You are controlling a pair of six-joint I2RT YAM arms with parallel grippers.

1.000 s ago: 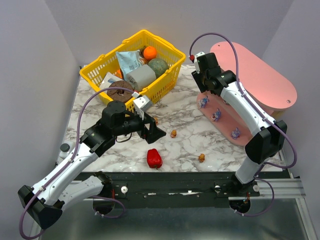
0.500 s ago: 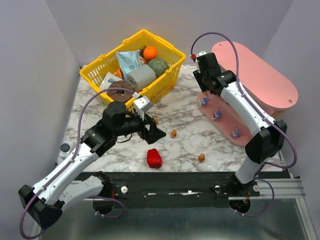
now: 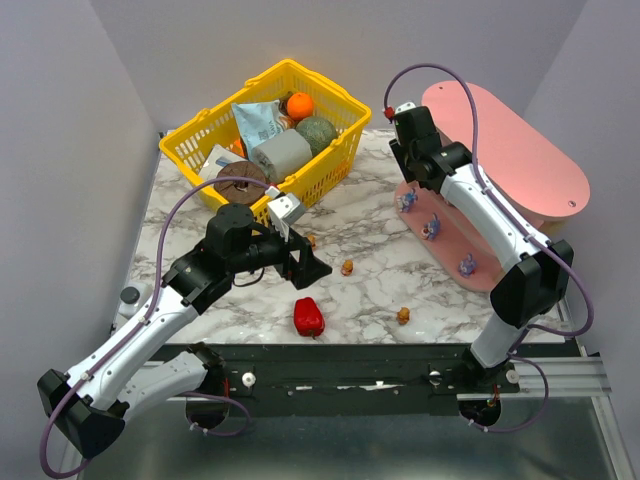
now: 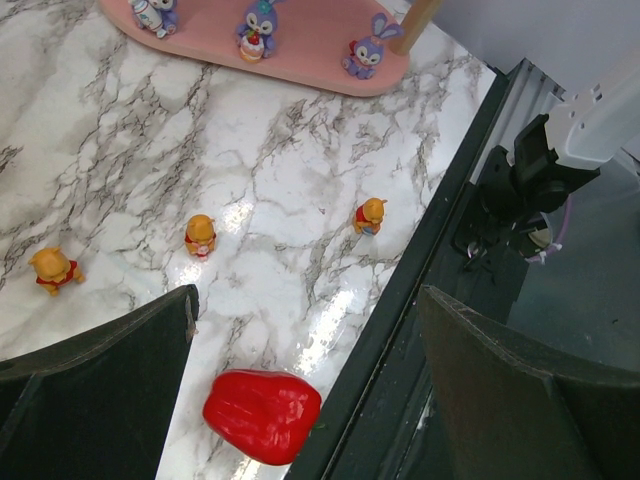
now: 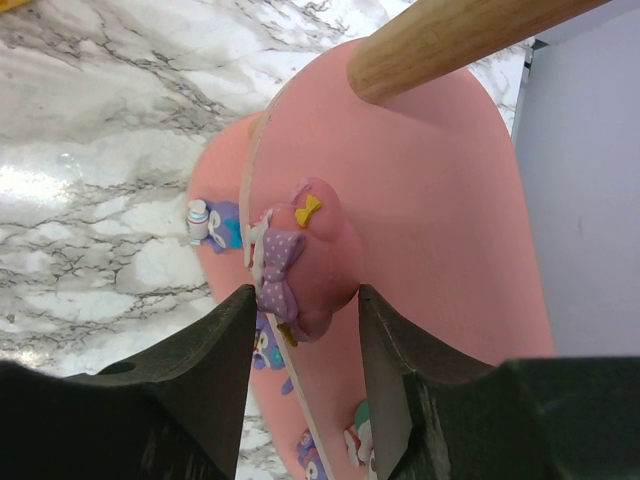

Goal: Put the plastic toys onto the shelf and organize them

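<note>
A pink toy with a purple dotted bow sits at the edge of the pink shelf's middle board. My right gripper is part open around it, not yet gripping it. Below, purple toys stand on the bottom board. The top view shows three of them there. Three orange toys lie on the marble. My left gripper hangs wide open above the table's near edge and holds nothing.
A glossy red pepper lies at the near table edge, below the left jaws. A yellow basket of groceries stands at the back left. A wooden dowel post rises just beyond the pink toy. The black frame rail borders the marble.
The right jaws have closed in a little around the pink toy, and the right wrist has edged slightly toward the shelf. The left arm has not moved.
</note>
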